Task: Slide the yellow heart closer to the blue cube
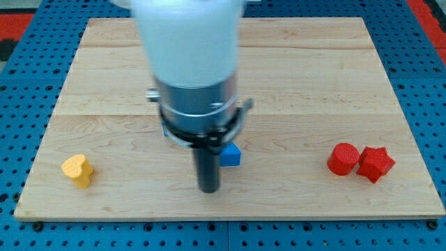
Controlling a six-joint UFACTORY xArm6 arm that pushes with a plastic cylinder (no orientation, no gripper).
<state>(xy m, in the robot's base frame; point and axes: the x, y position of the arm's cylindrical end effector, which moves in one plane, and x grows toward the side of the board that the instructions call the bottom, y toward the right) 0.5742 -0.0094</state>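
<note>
The yellow heart (77, 170) lies near the board's bottom left corner. The blue triangle (231, 155) sits near the middle of the board's lower half, partly hidden behind my rod. My tip (208, 189) rests on the board just below and left of the blue triangle, close to it. The yellow heart is far to the left of my tip.
A red cylinder (343, 158) and a red star-shaped block (376, 164) sit touching each other at the lower right. The wooden board (313, 84) lies on a blue perforated surface. The arm's white and grey body (191, 63) hides the board's top middle.
</note>
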